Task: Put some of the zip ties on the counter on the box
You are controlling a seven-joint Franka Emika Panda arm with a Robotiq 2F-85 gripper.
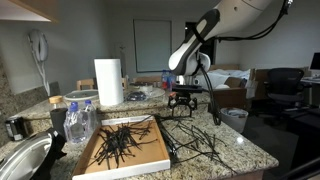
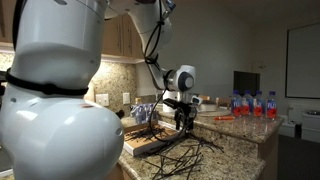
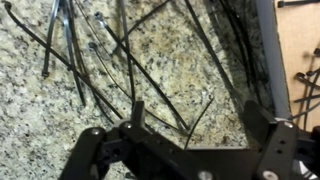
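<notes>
The tan box (image 1: 150, 155) lies on the granite counter (image 1: 245, 152) with a bundle of black zip ties (image 1: 120, 142) on it. More zip ties (image 1: 198, 135) are strewn over the counter beside it. My gripper (image 1: 182, 101) hangs open a little above these loose ties, holding nothing. From the other side, my gripper (image 2: 180, 120) stands over the ties (image 2: 185, 155) next to the box (image 2: 150, 144). In the wrist view, loose zip ties (image 3: 130, 62) cross the counter (image 3: 170, 40) below my open gripper (image 3: 200, 125). The box's edge (image 3: 300, 50) is at the right.
A paper towel roll (image 1: 108, 82), a plastic water bottle (image 1: 78, 122) and a round metal bowl (image 1: 20, 160) stand near the box. Several bottles (image 2: 250, 103) line the counter's far end. The counter edge (image 1: 262, 160) drops off beyond the loose ties.
</notes>
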